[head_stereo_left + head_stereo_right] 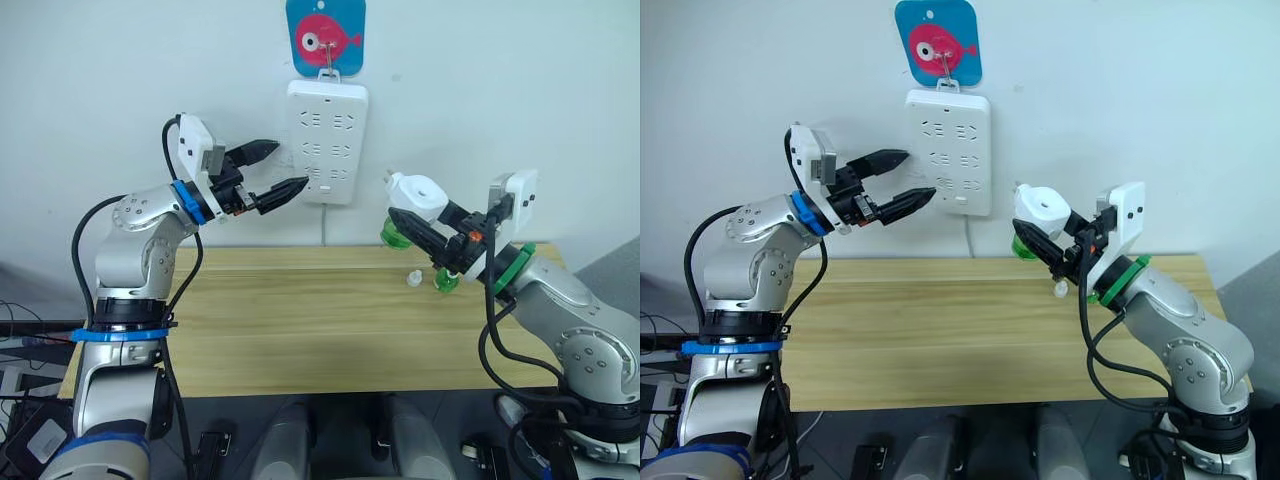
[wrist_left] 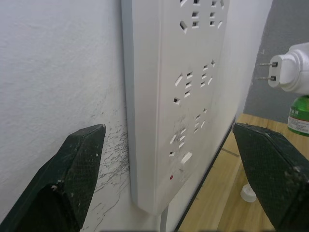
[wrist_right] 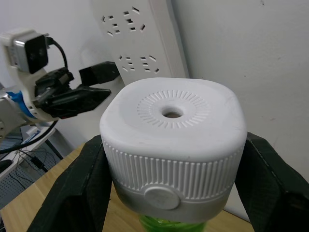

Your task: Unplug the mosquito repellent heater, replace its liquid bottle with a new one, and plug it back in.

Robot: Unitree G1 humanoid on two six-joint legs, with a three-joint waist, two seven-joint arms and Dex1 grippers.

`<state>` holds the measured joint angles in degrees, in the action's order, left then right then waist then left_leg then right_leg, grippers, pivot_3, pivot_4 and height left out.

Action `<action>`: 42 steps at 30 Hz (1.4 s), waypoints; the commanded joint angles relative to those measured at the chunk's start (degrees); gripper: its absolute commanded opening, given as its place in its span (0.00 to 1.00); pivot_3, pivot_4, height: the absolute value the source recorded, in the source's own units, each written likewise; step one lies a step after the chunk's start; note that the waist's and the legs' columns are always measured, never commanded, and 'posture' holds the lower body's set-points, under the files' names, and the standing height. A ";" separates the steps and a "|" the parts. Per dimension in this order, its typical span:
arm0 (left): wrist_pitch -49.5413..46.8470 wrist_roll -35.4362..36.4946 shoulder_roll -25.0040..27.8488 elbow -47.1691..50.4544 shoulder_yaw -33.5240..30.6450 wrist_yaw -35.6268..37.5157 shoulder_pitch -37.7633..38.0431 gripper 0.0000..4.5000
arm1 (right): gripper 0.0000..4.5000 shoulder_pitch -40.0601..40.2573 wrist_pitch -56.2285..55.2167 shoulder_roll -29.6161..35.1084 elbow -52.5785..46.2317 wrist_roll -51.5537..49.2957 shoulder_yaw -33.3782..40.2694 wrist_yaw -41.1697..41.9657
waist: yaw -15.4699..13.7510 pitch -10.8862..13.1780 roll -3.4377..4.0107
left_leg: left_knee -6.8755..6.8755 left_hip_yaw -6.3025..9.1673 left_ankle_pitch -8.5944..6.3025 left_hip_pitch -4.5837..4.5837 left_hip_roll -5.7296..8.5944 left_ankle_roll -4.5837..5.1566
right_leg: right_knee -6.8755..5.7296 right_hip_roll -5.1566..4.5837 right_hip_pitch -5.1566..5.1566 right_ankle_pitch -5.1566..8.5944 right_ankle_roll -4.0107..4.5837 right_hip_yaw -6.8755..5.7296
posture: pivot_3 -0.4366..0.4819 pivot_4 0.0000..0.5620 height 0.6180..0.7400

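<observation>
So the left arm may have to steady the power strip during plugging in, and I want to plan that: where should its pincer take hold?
Grip the power strip front to back near the lower end, coming in from its left side. It is too wide to span side to side, so only the front and back offer opposing surfaces; the open left pincer already sits near that end.

The right gripper point(image 1: 425, 236) hides most of the green bottle point(image 1: 393, 236) under the mosquito repellent heater point(image 1: 417, 195), and another green bottle point(image 1: 444, 282) sits half-hidden behind it.
</observation>
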<state>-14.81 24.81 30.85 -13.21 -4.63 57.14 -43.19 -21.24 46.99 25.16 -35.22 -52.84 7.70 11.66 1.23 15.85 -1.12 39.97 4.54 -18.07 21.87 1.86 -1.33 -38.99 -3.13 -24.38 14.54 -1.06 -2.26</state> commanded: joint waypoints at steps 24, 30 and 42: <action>0.76 0.00 -6.01 -10.09 1.03 6.77 -7.78 0.55 | 0.70 0.78 -0.32 2.61 -5.13 1.10 -2.30 0.76 | 0.46 -0.02 -0.01 | 0.04 0.02 0.00 0.01 0.02 0.01 | -0.04 0.00 0.00 0.00 0.00 0.00 | 0.43 0.36 1.00; -2.90 1.68 -6.99 -8.60 0.21 5.57 -7.86 0.29 | 0.70 -2.25 -0.60 1.73 -3.80 4.70 -6.59 0.46 | 0.40 -0.05 -0.03 | 0.08 0.02 0.00 0.02 0.03 0.01 | -0.05 0.00 0.00 0.00 0.00 0.00 | 0.43 0.36 1.00; -5.22 1.69 -6.74 -6.67 0.57 6.28 -7.46 0.29 | 0.70 -8.01 1.24 -1.63 -0.15 11.19 -10.74 -1.95 | 0.28 -0.13 -0.13 | 0.12 0.06 0.00 0.05 0.07 0.00 | -0.04 -0.02 0.00 -0.01 -0.01 0.02 | 0.44 0.35 1.00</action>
<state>-19.84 25.09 23.83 -22.35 -2.76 63.59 -49.73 -28.38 48.69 23.74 -34.33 -42.39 -3.52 9.81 1.50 15.72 -1.25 40.08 4.60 -18.07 21.92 1.93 -1.33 -39.03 -3.14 -24.39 14.53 -1.07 -2.24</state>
